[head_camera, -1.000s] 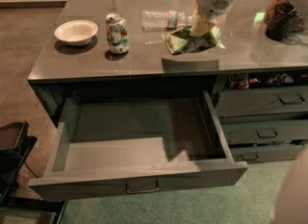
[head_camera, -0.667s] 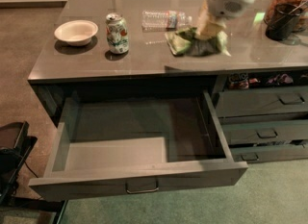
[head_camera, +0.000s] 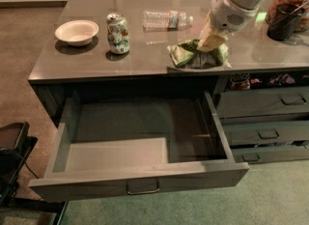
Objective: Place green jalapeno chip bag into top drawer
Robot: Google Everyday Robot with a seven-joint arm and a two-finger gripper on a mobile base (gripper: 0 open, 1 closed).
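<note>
– Where was the gripper (head_camera: 208,45), and how did its jaws stand?
– Over the counter's (head_camera: 145,57) right front; the jaws were narrow, pinched on the middle of the green jalapeno chip bag (head_camera: 186,55); the bag hung above the counter near its front edge.
– And the top drawer (head_camera: 140,181)?
– Pulled well out below the counter, its grey floor showing; the bag was above it, not in it.
– Other vessels?
– A white bowl (head_camera: 76,31) beside a soda can (head_camera: 118,33); a water bottle (head_camera: 166,20) lay on its side behind; a dark holder (head_camera: 285,21) stood far right, its contents unclear.
</note>
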